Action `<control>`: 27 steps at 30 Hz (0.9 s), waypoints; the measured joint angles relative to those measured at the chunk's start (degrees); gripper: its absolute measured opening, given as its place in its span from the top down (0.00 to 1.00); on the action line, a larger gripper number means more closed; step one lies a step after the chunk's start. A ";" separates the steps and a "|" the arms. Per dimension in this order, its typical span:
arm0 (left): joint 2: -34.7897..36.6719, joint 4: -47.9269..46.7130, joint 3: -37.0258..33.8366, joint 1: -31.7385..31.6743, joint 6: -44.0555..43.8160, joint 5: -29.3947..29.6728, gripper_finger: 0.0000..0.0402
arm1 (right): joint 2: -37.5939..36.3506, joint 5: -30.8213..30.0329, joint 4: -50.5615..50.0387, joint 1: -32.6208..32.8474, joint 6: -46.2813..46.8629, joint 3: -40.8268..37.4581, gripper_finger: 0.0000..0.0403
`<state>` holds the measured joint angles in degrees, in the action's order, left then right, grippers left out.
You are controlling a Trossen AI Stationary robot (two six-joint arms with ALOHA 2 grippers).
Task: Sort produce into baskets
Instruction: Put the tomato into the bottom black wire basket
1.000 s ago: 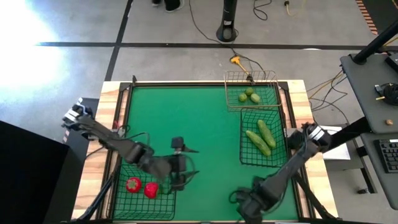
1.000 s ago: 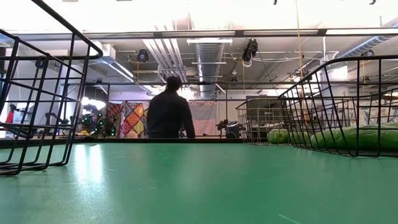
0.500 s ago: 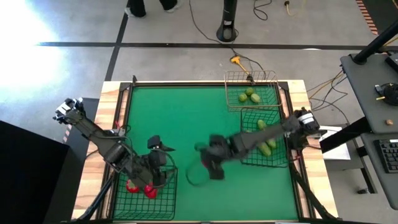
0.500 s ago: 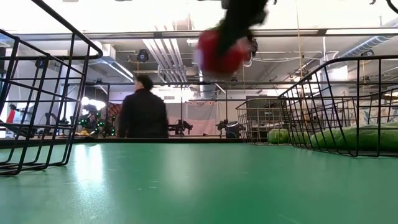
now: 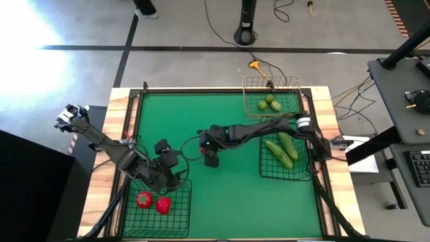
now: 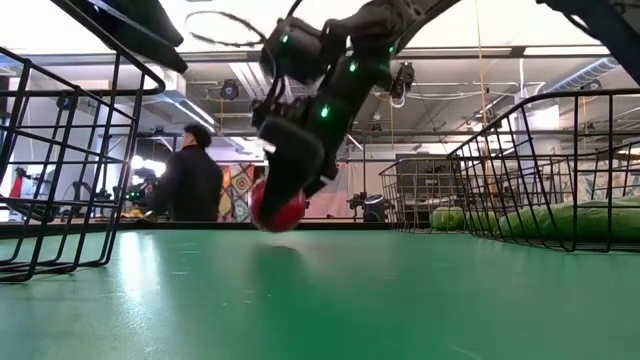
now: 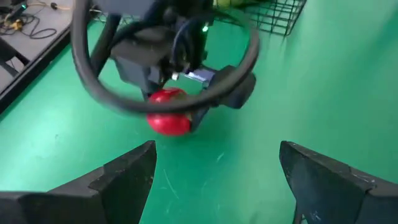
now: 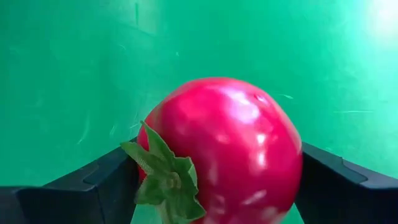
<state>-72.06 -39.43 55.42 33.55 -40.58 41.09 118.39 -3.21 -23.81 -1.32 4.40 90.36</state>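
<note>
My right gripper point(image 5: 205, 153) reaches across the middle of the green table, shut on a glossy red produce piece with a green calyx point(image 8: 230, 143). The piece also shows in the low view point(image 6: 277, 212) and the left wrist view point(image 7: 168, 117). My left gripper point(image 5: 173, 176) is open and empty, over the far rim of the near-left black basket point(image 5: 183, 214). Two red pieces point(image 5: 144, 199) lie in that basket. Cucumber-like pieces point(image 5: 282, 148) lie in the right black basket. Light-green round ones point(image 5: 269, 103) lie in the tan basket. My right gripper pinches the red piece by two opposite sides point(image 8: 289, 174) between its two fingers, with the green calyx point(image 8: 163, 180) turned back toward the wrist. The fingers slant down from the table's right side. The piece hangs at the fingers' free ends, low over the table; whether it touches, I cannot tell.
The right black basket point(image 5: 263, 171) and the tan basket point(image 5: 250, 91) stand along the table's right side. A person point(image 6: 190, 185) walks in the room beyond the far edge. Open green table lies between the two arms and toward the near edge.
My right gripper has swept from the table's near right corner toward the middle and the far edge, carrying the red piece, and has come down low over the table. My left gripper has drawn back toward the left, over the near-left basket.
</note>
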 joint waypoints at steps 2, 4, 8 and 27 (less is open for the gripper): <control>0.19 -1.28 0.00 0.00 -0.32 -0.04 0.20 | 1.73 0.20 0.50 -0.07 0.00 0.87 0.18; 0.29 -1.99 0.00 -0.11 -0.48 0.52 0.20 | 3.34 0.05 0.99 -0.03 0.34 1.91 0.16; 0.05 -2.16 -0.09 -1.68 -0.50 2.08 0.20 | 5.90 0.25 0.05 0.09 0.99 3.99 0.09; -2.38 12.52 -7.63 -15.78 4.90 -2.08 0.20 | -9.78 -16.54 -28.85 10.97 5.32 5.89 0.05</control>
<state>-74.44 -26.91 47.79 17.78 -35.68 39.01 108.61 -19.75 -52.66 9.66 9.72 96.25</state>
